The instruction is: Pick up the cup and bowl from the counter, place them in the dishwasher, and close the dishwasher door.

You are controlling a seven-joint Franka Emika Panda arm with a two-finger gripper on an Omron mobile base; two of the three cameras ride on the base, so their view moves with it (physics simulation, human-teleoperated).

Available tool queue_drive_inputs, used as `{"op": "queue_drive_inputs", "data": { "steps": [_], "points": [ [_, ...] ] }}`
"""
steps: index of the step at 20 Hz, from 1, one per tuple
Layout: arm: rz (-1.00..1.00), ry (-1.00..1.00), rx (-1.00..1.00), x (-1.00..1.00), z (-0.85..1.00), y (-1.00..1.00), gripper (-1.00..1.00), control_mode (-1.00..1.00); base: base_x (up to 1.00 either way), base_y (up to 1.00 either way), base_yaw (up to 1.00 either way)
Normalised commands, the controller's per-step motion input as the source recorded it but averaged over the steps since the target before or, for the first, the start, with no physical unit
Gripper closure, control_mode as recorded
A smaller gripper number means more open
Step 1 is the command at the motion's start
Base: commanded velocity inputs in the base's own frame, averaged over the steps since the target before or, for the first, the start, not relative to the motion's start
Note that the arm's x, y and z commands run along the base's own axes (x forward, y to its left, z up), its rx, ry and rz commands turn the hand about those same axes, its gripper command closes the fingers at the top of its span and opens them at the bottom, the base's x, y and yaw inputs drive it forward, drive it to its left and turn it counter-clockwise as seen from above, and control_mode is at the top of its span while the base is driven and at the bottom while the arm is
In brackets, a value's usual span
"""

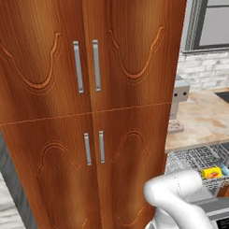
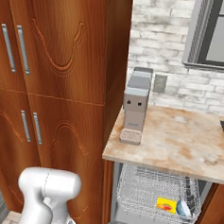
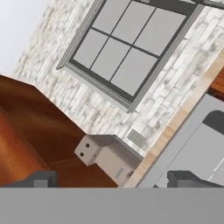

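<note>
Cup (image 2: 166, 205) in dishwasher rack; pincer (image 3: 111, 179) open, upturned.

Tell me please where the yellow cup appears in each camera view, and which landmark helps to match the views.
Left base view: cup at lower right, in the wire rack under the counter.
Right base view: cup at the bottom, right of centre, in the same rack beside the bowl.
Hand view: I cannot find it.
Shared landmark: grey countertop appliance.
</note>
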Motion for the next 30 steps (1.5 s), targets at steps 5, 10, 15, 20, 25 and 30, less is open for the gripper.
{"op": "queue_drive_inputs", "data": {
  "steps": [5,10,15,20,25,30],
  "points": [
    [0.01,0.0,0.0,-0.62,-0.49,0.0,-1.0,-1.0,0.0,0.0,0.0],
    [0.04,0.02,0.0,-0.36,-0.65,0.0,-1.0,-1.0,0.0,0.0,0.0],
    [0.1,0.09,0.0,-0.07,-0.87,0.0,-1.0,-1.0,0.0,0.0,0.0],
    [0.13,0.07,-0.02,0.03,-0.78,0.0,-1.0,-1.0,0.0,0.0,0.0],
    [0.12,0.0,-0.03,0.0,-0.72,-0.07,-1.0,-1.0,0.0,0.0,0.0],
    [0.09,-0.04,-0.01,-0.02,-0.66,-0.33,-1.0,-1.0,0.0,0.0,0.0]
  ]
}}
